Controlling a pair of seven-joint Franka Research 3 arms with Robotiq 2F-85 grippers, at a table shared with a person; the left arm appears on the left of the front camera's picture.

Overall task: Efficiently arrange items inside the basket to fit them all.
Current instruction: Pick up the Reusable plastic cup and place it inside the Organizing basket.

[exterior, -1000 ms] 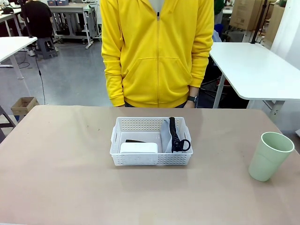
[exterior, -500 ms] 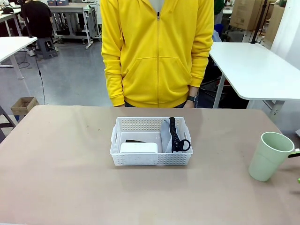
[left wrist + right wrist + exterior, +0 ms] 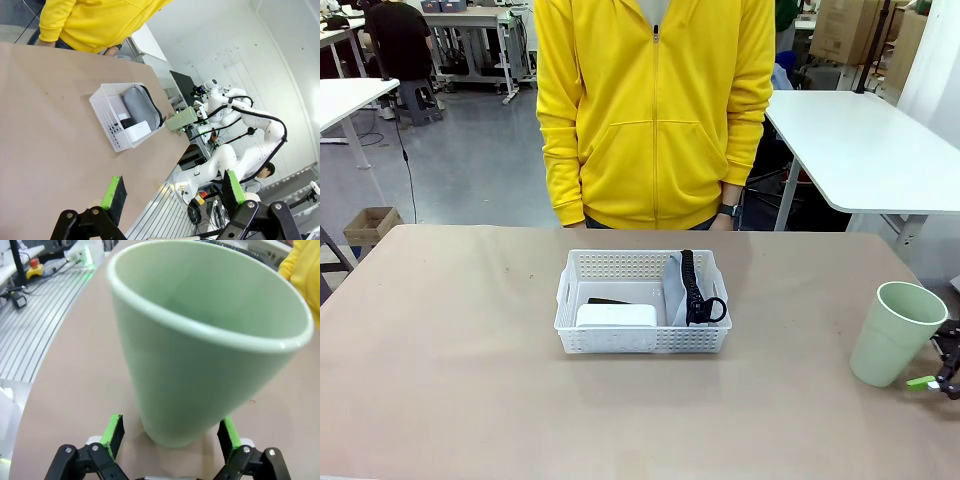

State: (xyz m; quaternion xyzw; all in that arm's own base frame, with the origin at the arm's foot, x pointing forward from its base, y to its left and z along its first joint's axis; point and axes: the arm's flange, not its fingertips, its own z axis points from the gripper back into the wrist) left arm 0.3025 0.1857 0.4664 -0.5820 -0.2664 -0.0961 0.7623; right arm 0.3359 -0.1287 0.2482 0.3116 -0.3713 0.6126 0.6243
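My basket (image 3: 642, 302) sits near the middle of the bench (image 3: 470, 380), in front of the person in the yellow jacket (image 3: 655, 110) who stands at the far side. Inside it, the small white box (image 3: 616, 316) lies in the left part against the near wall, with the black stapler (image 3: 608, 301) just behind it, mostly hidden by the box. The right part holds the grey pouch (image 3: 680, 290) standing on its edge, its black strap (image 3: 696, 290) running along the top and looping at the near end. From my left wrist I see the same packing: the pouch (image 3: 138, 102) fills one short end of the basket (image 3: 117, 132), the box (image 3: 137, 131) and the dark stapler (image 3: 126, 122) take the other side.

The pale green cup (image 3: 896, 333) stands upright on the bench well to the right of the basket, outside it, and it is empty as far as I can see into it. My right tool (image 3: 942, 372) is at the cup's base on its right side, at the picture's edge. From the right wrist my right tool (image 3: 171, 437) stands open with the green pads (image 3: 113, 432) pointing at the cup's foot, the left pad still short of it; I cannot tell whether the right pad touches the cup.

My left tool (image 3: 172, 197) hangs open above the bench's near edge, holding nothing, well apart from the basket
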